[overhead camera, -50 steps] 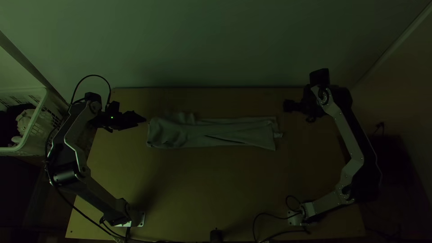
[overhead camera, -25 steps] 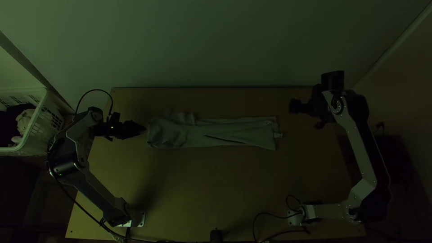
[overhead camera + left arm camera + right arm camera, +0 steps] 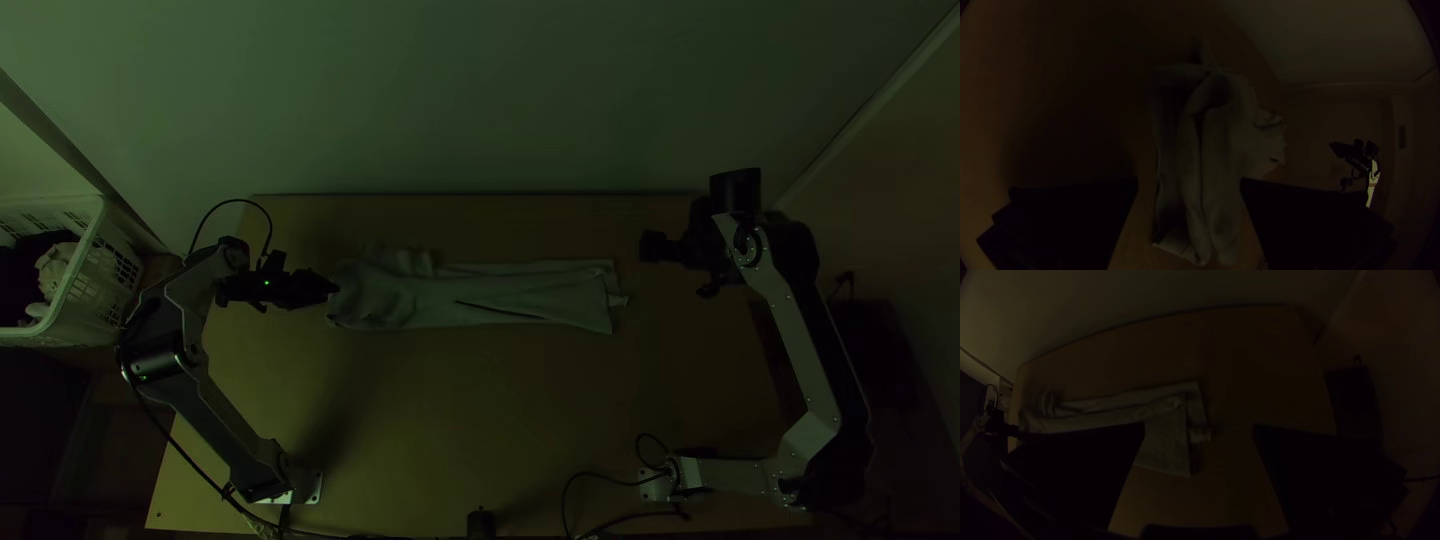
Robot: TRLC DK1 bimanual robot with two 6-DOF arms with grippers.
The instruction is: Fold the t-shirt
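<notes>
Left gripper (image 3: 334,288): fingers wide apart, tips at one end of the t-shirt (image 3: 500,294); contact cannot be determined. The garment extends ahead as a long, creased strip. Near its opposite end, right gripper (image 3: 646,246): fingers wide apart.

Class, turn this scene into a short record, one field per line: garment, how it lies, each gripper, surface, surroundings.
garment: pale greyish cloth t-shirt
lie: long narrow strip running left to right in the top view, creased, left end rumpled, small tab poking out at right
left gripper: black, wide-fingered; at the strip's left end, jaws apart; contact unclear
right gripper: black, wide-fingered; off the strip's right end, jaws apart
surface: light wooden table
surroundings: white slotted basket at left, holding dark fabric and pale fabric
</notes>
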